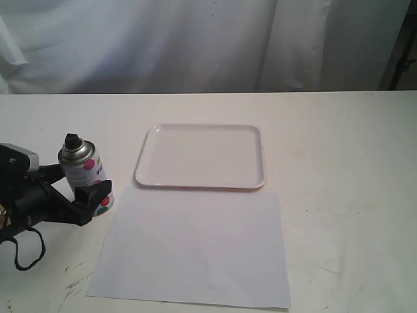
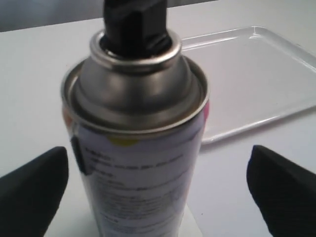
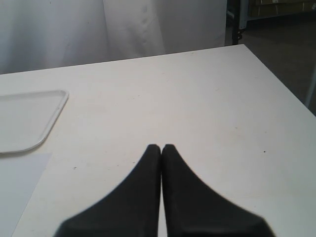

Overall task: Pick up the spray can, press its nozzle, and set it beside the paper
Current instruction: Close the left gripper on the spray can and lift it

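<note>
The spray can (image 1: 83, 171) stands upright on the table just off the left edge of the paper (image 1: 194, 246). It is white with coloured dots, a silver shoulder and a black nozzle (image 1: 72, 141). My left gripper (image 1: 81, 186) is open, one finger on each side of the can body with gaps showing. Up close, the can (image 2: 140, 163) fills the left wrist view, nozzle (image 2: 134, 24) on top, and the black fingers (image 2: 281, 190) stand apart from it. My right gripper (image 3: 161, 147) is shut on nothing above bare table; it is outside the exterior view.
A white tray (image 1: 201, 156) with a raised rim lies just beyond the paper, empty. White curtain hangs behind the table. The table's right edge (image 3: 276, 84) drops off to a dark floor. Dark scuffs mark the table's front left (image 1: 71, 287).
</note>
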Robot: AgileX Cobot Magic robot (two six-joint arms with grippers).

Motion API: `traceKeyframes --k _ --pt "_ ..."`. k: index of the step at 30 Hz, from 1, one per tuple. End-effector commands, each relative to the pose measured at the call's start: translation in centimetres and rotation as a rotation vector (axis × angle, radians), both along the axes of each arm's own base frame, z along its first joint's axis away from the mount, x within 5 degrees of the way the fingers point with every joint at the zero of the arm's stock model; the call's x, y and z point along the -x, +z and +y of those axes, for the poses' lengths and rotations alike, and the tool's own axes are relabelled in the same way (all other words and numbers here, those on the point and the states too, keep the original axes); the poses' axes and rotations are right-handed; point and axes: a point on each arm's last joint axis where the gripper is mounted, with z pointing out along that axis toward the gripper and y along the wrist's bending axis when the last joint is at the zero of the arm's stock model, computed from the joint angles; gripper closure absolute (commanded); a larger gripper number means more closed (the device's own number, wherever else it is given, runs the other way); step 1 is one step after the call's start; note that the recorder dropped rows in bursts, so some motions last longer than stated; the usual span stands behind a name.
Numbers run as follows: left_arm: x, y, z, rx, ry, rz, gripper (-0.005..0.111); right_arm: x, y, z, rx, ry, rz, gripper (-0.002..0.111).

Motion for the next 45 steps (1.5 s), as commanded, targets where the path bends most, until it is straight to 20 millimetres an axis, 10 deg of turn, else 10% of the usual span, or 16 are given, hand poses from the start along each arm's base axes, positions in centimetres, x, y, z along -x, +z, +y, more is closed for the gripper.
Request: traceKeyframes --k 1,18,29,32,45 --pt "-0.5 -0.3 -0.5 0.072 -0.016 -0.072 0.016 0.0 -0.1 0.0 0.000 -0.004 -0.003 0.108" --pt "-3.1 -2.3 -0.7 0.106 -0.022 -0.093 0.018 0.0 -0.1 0.0 0.000 -0.004 -0.003 0.108" --pt "-2.9 -2.3 -0.9 0.066 -0.065 -0.108 0.084 0.0 -0.1 0.0 0.000 -0.004 -0.003 0.108" --pt "-3.1 -0.7 -0.9 0.071 -0.065 -0.157 0.107 0.0 -0.1 0.0 0.000 -0.004 -0.003 0.108" --pt "-4.7 9.6 -1.5 0.251 -0.074 -0.043 0.107 0.0 -0.1 0.0 0.000 -0.004 -0.003 0.108"
